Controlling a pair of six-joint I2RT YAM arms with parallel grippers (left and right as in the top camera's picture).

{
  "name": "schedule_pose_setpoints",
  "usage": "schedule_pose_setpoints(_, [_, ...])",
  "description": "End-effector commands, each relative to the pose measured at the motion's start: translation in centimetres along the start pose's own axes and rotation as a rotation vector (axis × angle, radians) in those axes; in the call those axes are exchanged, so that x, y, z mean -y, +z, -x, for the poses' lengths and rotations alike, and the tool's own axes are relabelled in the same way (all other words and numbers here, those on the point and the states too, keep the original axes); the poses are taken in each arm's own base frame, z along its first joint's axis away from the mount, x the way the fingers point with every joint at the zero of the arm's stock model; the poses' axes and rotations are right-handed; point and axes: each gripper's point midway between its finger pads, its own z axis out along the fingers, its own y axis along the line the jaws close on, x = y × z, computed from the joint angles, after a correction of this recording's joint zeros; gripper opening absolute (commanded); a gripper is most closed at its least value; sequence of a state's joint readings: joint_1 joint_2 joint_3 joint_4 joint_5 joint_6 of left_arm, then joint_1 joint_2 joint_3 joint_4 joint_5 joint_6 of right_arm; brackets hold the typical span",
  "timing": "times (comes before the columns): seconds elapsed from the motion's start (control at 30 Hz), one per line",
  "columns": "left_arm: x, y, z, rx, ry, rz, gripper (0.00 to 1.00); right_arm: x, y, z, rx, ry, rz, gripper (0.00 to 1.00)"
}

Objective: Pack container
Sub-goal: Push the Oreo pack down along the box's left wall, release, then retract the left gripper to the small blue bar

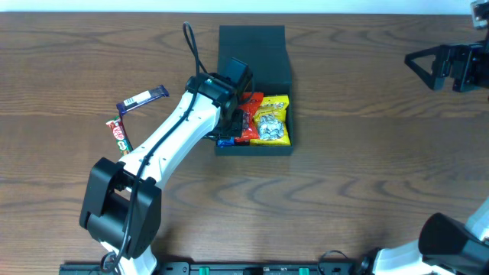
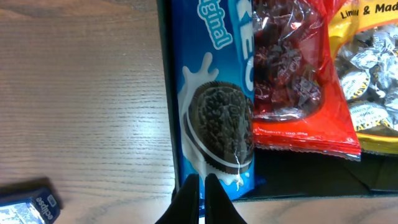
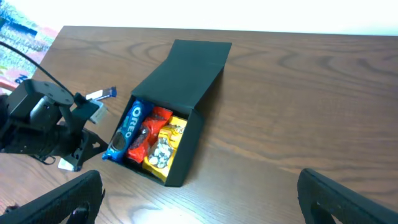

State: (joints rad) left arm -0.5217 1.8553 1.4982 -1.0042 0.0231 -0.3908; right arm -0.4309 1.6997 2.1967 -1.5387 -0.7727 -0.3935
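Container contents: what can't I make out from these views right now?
- Overhead: the left arm covers the container's left side, hiding most of the Oreo pack.
- Left wrist: the top edge cuts off the Oreo pack and red bag, and the right edge cuts off the yellow bag. Its print is blurred.
- Right wrist: the bars left of the container sit partly behind the left arm and are too small to read.

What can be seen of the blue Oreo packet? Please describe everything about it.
The Oreo packet is a glossy blue plastic wrapper with white lettering and a picture of a dark cookie in a milk splash. It lies flat along the left wall of the dark container, beside a red packet. The left gripper, shut, sits just at its end.
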Motion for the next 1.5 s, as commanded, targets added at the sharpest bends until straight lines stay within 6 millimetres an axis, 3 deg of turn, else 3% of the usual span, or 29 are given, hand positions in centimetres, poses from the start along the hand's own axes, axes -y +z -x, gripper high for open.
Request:
schedule_pose_setpoints(0.0, [0.0,0.3,-0.2,-0.013,0.014,-0.002,0.06,-0.1,0.0,0.1,0.007,0.02,0.017,0.99])
schedule_pose_setpoints(0.57, [0.4,1.9,-1.1,-0.034,0.026,-0.037,0.06,-0.1,0.0,0.1,0.008,0.019,0.016,0.99])
schedule_pose_setpoints(0.67, [0.2,1.1,-0.4,-0.008,0.016,-0.047,0.06,-0.1,0.0,0.1,0.007,0.019,0.016,0.99])
schedule_pose_setpoints(0.77, [-0.4,-0.9,1.1,0.063,-0.004,-0.047,0.06,-0.1,0.0,0.1,0.008,0.018,0.016,0.99])
schedule_pose_setpoints(0.9, [-3.6,-4.5,3.6,0.211,-0.073,0.025,0.06,-0.1,0.0,0.1,0.009,0.018,0.016,0.99])
schedule_pose_setpoints(1.03, [-9.1,-6.7,4.8,0.282,-0.214,0.1,0.08,-0.1,0.0,0.1,0.008,0.017,0.016,0.99])
schedule_pose_setpoints(1.27, [-18.6,-5.3,3.0,0.18,-0.485,0.179,0.07,-0.1,0.0,0.1,0.008,0.018,0.016,0.99])
schedule_pose_setpoints(1.37, [-21.8,-4.4,1.9,0.148,-0.527,0.205,0.12,0.0,0.0,0.1,0.009,0.016,0.015,0.99])
schedule_pose_setpoints(1.47, [-23.1,-4.2,2.2,0.15,-0.442,0.195,0.16,-0.1,0.0,0.1,0.009,-0.005,0.015,0.99])
